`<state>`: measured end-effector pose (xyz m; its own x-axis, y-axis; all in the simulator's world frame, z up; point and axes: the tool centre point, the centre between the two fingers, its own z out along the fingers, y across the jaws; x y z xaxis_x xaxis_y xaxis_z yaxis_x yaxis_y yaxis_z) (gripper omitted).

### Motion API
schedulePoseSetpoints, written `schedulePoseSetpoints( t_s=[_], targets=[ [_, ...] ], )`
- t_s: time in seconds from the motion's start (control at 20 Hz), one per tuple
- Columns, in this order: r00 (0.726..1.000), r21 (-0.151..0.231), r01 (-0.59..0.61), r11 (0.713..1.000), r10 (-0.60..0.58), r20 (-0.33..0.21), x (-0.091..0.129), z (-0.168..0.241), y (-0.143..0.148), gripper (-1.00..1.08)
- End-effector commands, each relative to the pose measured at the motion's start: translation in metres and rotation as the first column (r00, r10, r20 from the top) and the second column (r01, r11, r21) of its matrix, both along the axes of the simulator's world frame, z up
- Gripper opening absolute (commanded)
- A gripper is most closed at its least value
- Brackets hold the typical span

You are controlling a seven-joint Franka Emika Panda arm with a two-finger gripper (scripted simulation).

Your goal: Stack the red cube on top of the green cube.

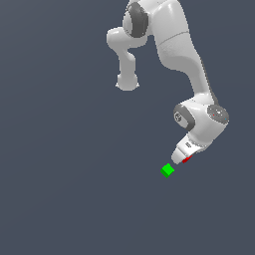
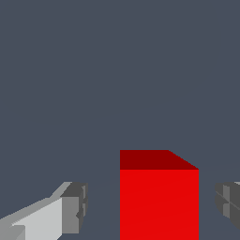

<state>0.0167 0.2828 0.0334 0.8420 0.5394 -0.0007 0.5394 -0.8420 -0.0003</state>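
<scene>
The white robot arm (image 1: 174, 45) reaches down to the flat dark grey floor (image 1: 60, 189). Its gripper (image 2: 151, 206) stands wide, with the small bright red cube (image 2: 159, 201) between the two grey fingertips (image 2: 75, 206) — a gap shows on each side, so nothing is clamped. In the exterior view the small bright green cube (image 1: 168, 170) lies just beside the gripper, toward the exterior view's left, and only a red sliver shows under the hand.
</scene>
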Motion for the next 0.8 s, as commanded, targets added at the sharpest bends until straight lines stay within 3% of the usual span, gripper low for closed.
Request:
schedulePoseSetpoints(
  t_s=[0.0, 0.25, 0.3, 0.75],
  targets=[
    [1.000, 0.000, -0.001, 1.000, 0.001, 0.001, 0.0000, -0.0098, 0.0001, 1.00],
    [1.000, 0.000, -0.001, 1.000, 0.001, 0.001, 0.0013, -0.0135, 0.0007, 1.00],
    [1.000, 0.000, -0.001, 1.000, 0.001, 0.001, 0.0013, -0.0135, 0.0007, -1.00],
    [1.000, 0.000, -0.001, 1.000, 0.001, 0.001, 0.0013, -0.0135, 0.0007, -1.00]
  ],
)
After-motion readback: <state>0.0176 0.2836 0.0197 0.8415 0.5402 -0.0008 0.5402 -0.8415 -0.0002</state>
